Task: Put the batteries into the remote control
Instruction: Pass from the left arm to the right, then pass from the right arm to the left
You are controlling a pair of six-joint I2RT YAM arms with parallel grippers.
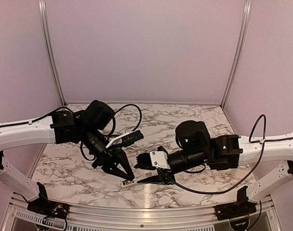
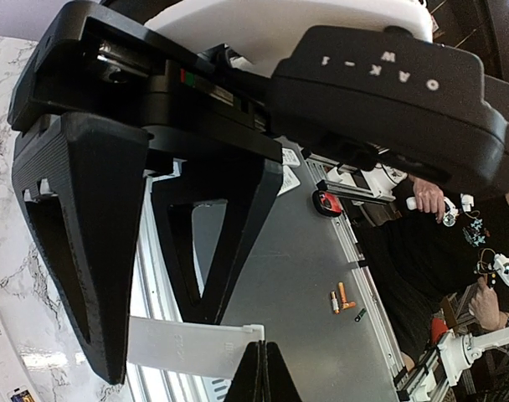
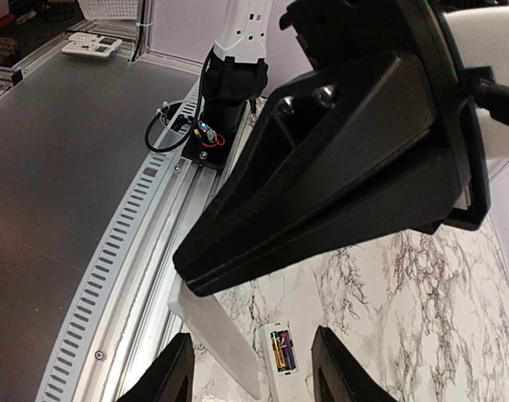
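Left end effector [image 2: 263, 367]: tips together, apparently pinching one end of the white battery cover [image 2: 196, 345], which hangs tilted above the counter [image 3: 422, 318]. Right end effector [image 3: 253, 362]: fingers apart, straddling the cover high above the remote control [image 3: 280, 328], touching neither as far as I can see. Remote lies back-up on the marble near the front edge. Both batteries [image 3: 281, 350], gold and dark, sit side by side in the open compartment. Judgement: loading looks done, cover fitting is in hand. Take the cover over with the right as the left lets go, then seat the cover's free edge in the compartment lip first, keep it square, then press flat.
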